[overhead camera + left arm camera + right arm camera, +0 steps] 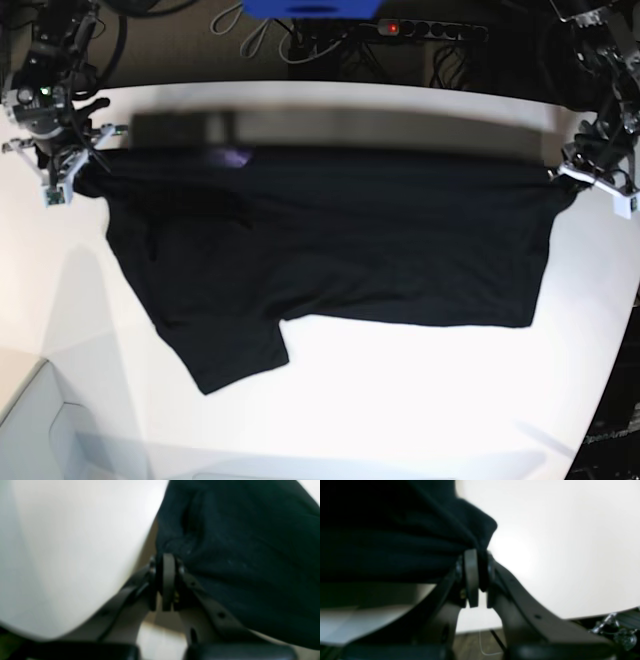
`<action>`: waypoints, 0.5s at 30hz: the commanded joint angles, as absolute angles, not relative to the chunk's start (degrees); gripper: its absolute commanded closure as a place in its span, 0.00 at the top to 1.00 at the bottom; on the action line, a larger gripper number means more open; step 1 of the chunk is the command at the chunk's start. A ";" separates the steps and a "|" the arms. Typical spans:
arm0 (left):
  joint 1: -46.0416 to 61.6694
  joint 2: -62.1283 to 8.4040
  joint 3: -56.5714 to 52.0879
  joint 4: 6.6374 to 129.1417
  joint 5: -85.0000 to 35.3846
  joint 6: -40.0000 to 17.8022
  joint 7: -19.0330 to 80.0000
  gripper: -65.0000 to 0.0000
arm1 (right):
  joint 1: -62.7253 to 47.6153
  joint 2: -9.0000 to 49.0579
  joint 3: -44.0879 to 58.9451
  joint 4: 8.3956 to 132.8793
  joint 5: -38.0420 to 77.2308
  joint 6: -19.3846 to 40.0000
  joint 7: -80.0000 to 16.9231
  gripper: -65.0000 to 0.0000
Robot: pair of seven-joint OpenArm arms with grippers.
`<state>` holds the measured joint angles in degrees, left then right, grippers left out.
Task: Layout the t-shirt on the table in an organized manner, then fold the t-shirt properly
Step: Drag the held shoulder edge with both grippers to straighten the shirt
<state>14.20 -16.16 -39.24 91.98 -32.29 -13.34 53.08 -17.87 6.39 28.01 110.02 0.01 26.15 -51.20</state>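
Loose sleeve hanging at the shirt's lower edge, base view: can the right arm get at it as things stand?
Probably not yet. The right gripper is shut on a corner of the t-shirt, holding it stretched against the left gripper. The sleeve lies uncovered on the table, but the gripper would have to release first.

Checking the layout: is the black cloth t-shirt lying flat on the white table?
No: both pincers, left and right, hold the black cloth t-shirt stretched above the white table.

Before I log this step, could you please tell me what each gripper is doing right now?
Left gripper: closed on a corner of the t-shirt.
Right gripper: closed on the t-shirt's opposite corner.
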 commanded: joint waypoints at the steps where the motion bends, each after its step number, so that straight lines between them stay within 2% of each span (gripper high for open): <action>1: 14.64 -17.45 -39.96 92.88 -31.69 -12.88 51.30 0.00 | -18.95 5.76 28.70 110.90 -0.92 26.24 -49.10 0.00; 10: 19.56 -17.45 -39.87 92.44 -31.78 -12.88 51.30 0.00 | -27.82 -0.04 28.62 110.73 -1.01 26.24 -39.69 0.00; 15: 20.09 -16.13 -39.96 92.35 -31.60 -12.88 51.30 0.00 | -28.26 -0.48 28.70 110.20 -1.01 26.24 -39.52 0.00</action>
<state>19.84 -15.38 -39.35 91.50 -31.35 -13.10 52.01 -28.12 -0.82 28.34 109.43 -1.19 26.57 -40.58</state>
